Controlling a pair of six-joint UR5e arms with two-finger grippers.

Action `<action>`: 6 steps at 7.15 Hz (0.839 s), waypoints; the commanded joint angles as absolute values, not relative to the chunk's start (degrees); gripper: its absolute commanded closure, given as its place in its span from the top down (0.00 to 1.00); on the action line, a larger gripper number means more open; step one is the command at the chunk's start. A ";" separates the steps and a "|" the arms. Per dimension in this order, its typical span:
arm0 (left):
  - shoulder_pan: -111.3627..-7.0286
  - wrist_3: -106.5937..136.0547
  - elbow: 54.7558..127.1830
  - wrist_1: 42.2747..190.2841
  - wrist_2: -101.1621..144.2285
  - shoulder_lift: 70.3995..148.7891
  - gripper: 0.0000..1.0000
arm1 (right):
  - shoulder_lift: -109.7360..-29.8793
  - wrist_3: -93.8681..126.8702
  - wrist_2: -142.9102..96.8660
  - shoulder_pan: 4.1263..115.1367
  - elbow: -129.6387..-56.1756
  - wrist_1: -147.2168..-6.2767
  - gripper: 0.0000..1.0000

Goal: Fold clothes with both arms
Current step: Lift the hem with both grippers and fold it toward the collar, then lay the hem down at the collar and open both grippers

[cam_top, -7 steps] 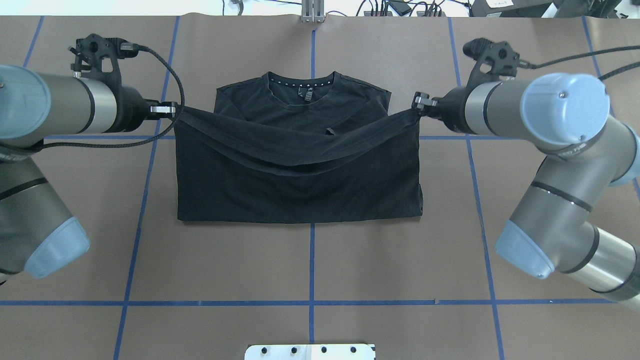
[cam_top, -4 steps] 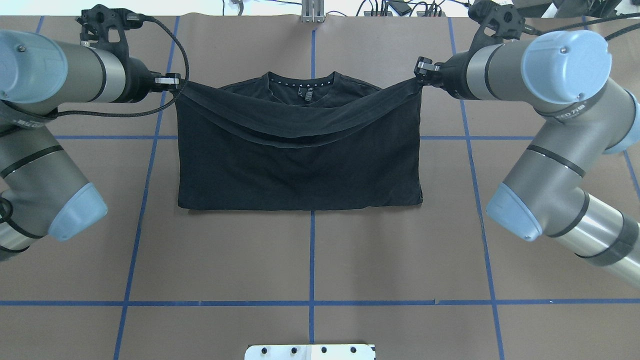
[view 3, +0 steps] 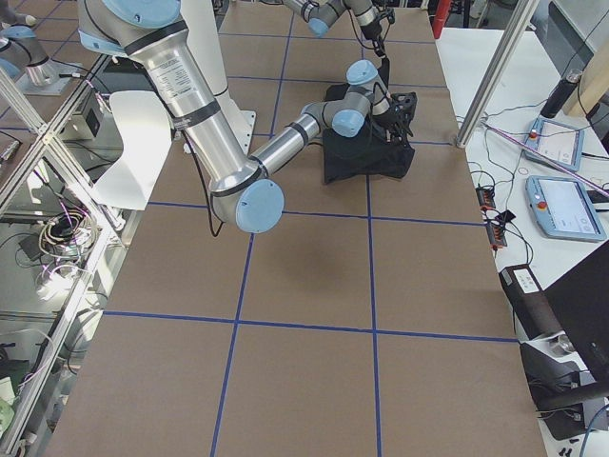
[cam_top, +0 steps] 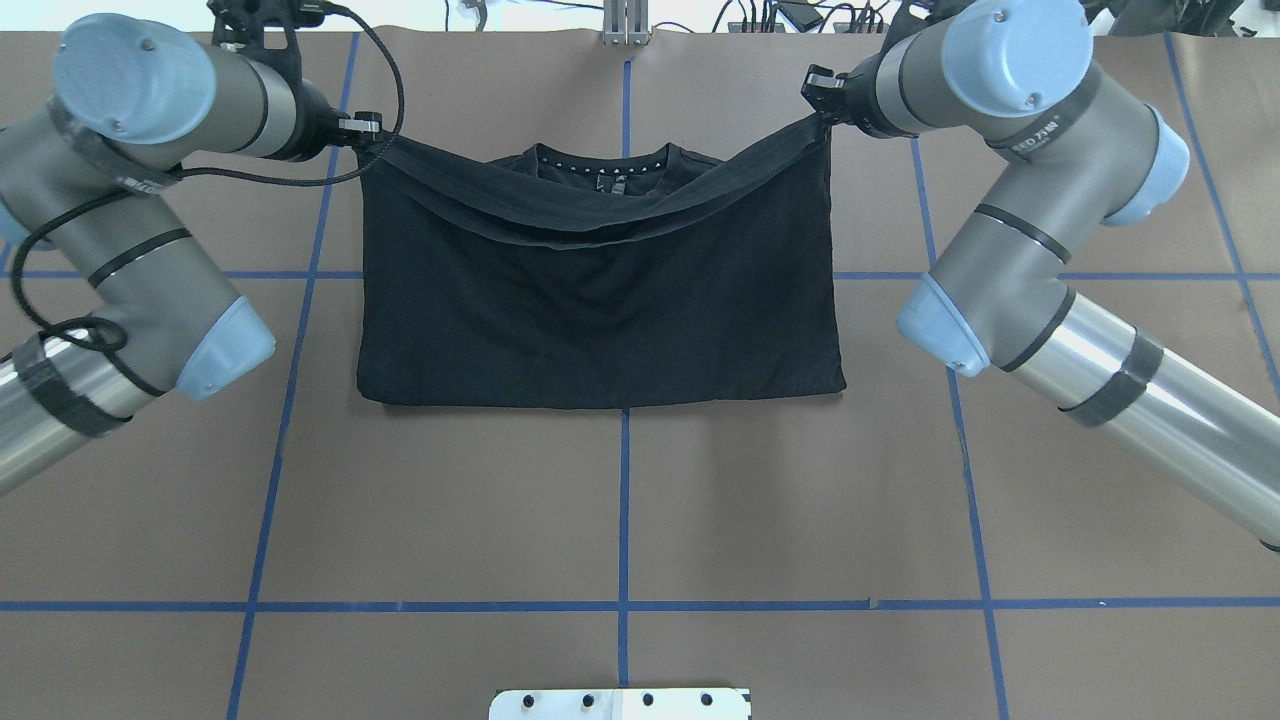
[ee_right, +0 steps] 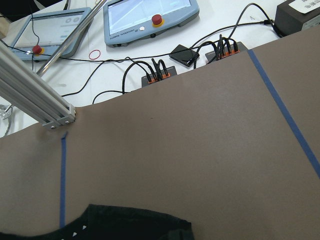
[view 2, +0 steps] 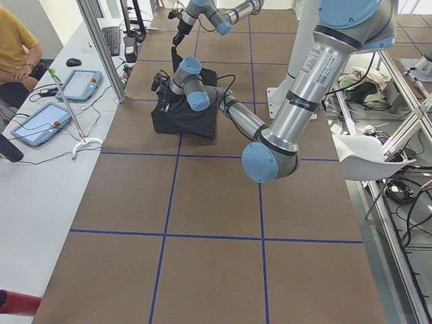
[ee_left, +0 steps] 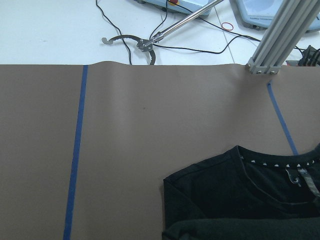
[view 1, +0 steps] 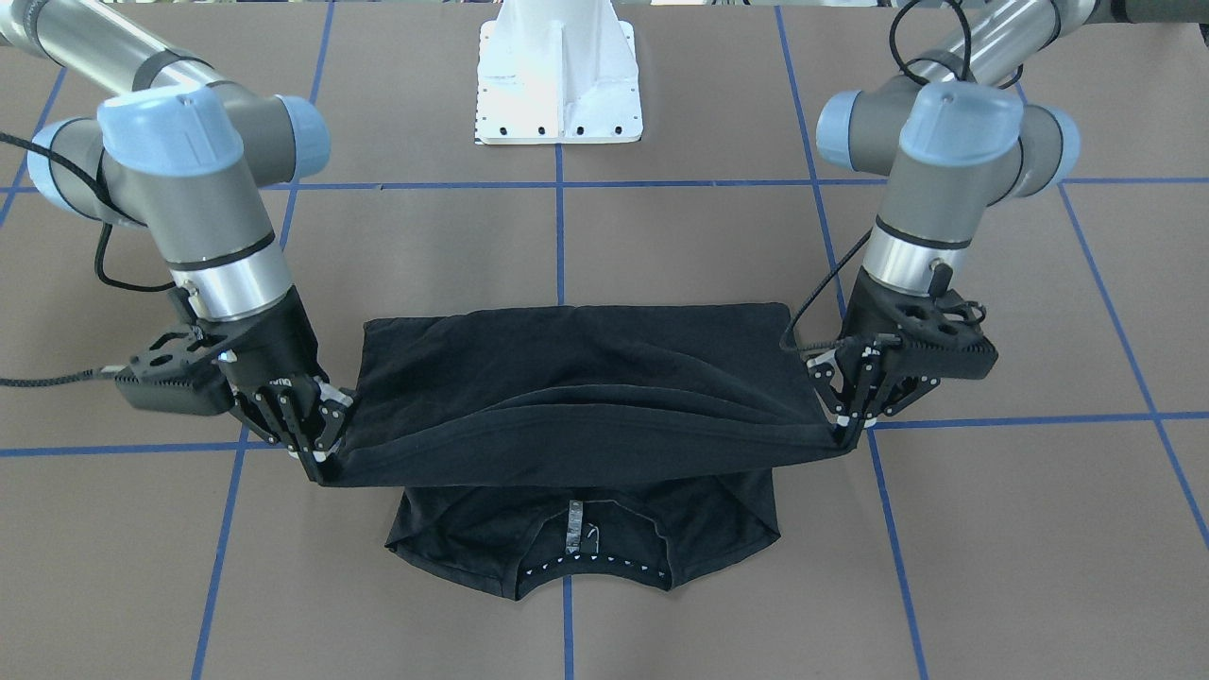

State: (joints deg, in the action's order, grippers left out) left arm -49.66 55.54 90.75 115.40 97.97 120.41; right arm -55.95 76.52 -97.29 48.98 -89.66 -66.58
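Overhead: left gripper [cam_top: 365, 128] and right gripper [cam_top: 825, 112], each clamped on one corner of the black T-shirt [cam_top: 600, 320] half-folded on the table [cam_top: 620, 500], stretch its hem [cam_top: 590, 238] along 9–3 o'clock; collar [cam_top: 603, 163] sits midway, equally near both, just toward 6 o'clock.

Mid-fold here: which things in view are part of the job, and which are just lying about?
Job: black T-shirt; left claw and right claw, both shut on its lifted edge.
Lying about: touch screen, red ring, cable plugs, metal post, white base.
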 commanded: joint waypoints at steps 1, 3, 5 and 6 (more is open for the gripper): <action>-49.57 52.67 79.42 118.02 95.64 125.22 0.00 | -53.27 76.03 -97.29 48.96 -82.65 -66.27 0.00; -49.05 49.32 72.10 124.34 95.63 125.68 0.00 | -53.00 73.93 -97.29 47.99 -79.11 -66.27 0.00; -47.73 47.55 71.37 124.98 95.62 125.51 0.00 | -53.09 72.69 -97.21 47.11 -76.74 -66.27 0.00; -47.72 47.55 71.63 125.33 95.71 125.42 0.16 | -53.09 71.99 -97.29 47.20 -76.64 -66.27 0.68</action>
State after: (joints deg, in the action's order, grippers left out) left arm -48.05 47.84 71.71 124.84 95.65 125.50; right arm -53.08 72.78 -97.24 47.33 -77.25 -66.27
